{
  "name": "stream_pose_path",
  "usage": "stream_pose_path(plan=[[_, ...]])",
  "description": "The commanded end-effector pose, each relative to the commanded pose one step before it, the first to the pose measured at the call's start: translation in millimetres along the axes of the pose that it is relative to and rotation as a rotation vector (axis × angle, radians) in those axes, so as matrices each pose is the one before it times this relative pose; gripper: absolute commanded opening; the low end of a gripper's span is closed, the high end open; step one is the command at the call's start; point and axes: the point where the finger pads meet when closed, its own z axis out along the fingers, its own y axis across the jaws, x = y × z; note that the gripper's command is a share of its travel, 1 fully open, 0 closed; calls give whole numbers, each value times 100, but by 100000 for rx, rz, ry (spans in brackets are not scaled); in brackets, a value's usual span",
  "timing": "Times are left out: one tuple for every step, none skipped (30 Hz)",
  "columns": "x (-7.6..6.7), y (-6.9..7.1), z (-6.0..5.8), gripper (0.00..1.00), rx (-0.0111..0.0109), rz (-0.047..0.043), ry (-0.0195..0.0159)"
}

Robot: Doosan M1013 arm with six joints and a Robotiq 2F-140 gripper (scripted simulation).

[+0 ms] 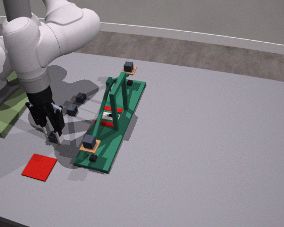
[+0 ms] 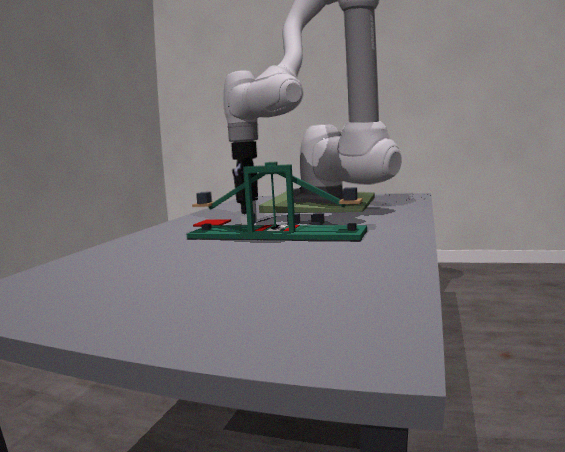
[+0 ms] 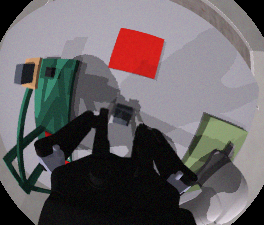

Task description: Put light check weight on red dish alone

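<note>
My gripper [image 1: 54, 138] [image 2: 249, 218] [image 3: 122, 112] is open and points down, its fingertips on either side of a dark weight [image 1: 52, 137] [image 3: 123, 114] on the table, with a gap showing beside it in the wrist view. Two more dark weights [image 1: 72, 110] [image 1: 81, 97] [image 2: 293, 218] [image 2: 317, 218] stand on the table. One weight [image 1: 89, 141] [image 2: 204, 197] [image 3: 24, 73] sits on the near pan, another [image 1: 128, 67] [image 2: 350, 194] on the far pan. The pans are about level and the pointer [image 2: 273, 200] hangs over the white field. The red dish [image 1: 39, 167] [image 2: 212, 223] [image 3: 136, 53] lies flat and bare.
The green balance base [image 1: 102, 164] [image 2: 231, 236] [image 3: 57, 109] stands beside the gripper, with its upright frame [image 1: 113, 110] [image 2: 291, 200]. Small black blocks [image 1: 93, 157] [image 1: 129, 82] sit on the base under the pans. The arm's olive mounting plate [image 1: 3, 129] [image 3: 222, 129] is behind.
</note>
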Motion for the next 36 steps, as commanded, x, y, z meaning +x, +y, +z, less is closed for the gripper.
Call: stream_pose_path(plan=[[-4, -2, 3, 35, 13, -2, -19], [0, 0, 0, 35, 0, 0, 0], [0, 0, 0, 35, 0, 0, 0], [0, 0, 0, 35, 0, 0, 0], [0, 0, 0, 35, 0, 0, 0], [0, 0, 0, 35, 0, 0, 0], [0, 0, 0, 35, 0, 0, 0], [0, 0, 0, 35, 0, 0, 0], [0, 0, 0, 35, 0, 0, 0], [0, 0, 0, 35, 0, 0, 0], [0, 0, 0, 35, 0, 0, 0], [0, 0, 0, 35, 0, 0, 0], [0, 0, 0, 35, 0, 0, 0], [0, 0, 0, 35, 0, 0, 0], [0, 0, 0, 35, 0, 0, 0], [0, 0, 0, 35, 0, 0, 0], [0, 0, 0, 35, 0, 0, 0], [0, 0, 0, 35, 0, 0, 0], [0, 0, 0, 35, 0, 0, 0], [0, 0, 0, 35, 0, 0, 0], [0, 0, 0, 35, 0, 0, 0], [0, 0, 0, 35, 0, 0, 0], [0, 0, 0, 35, 0, 0, 0], [0, 0, 0, 35, 0, 0, 0], [0, 0, 0, 35, 0, 0, 0], [0, 0, 0, 35, 0, 0, 0], [0, 0, 0, 35, 0, 0, 0], [0, 0, 0, 35, 0, 0, 0], [0, 0, 0, 35, 0, 0, 0], [0, 0, 0, 24, 0, 0, 0], [0, 0, 0, 24, 0, 0, 0], [0, 0, 0, 24, 0, 0, 0], [0, 0, 0, 24, 0, 0, 0], [0, 0, 0, 24, 0, 0, 0], [0, 0, 0, 24, 0, 0, 0], [0, 0, 0, 24, 0, 0, 0]])
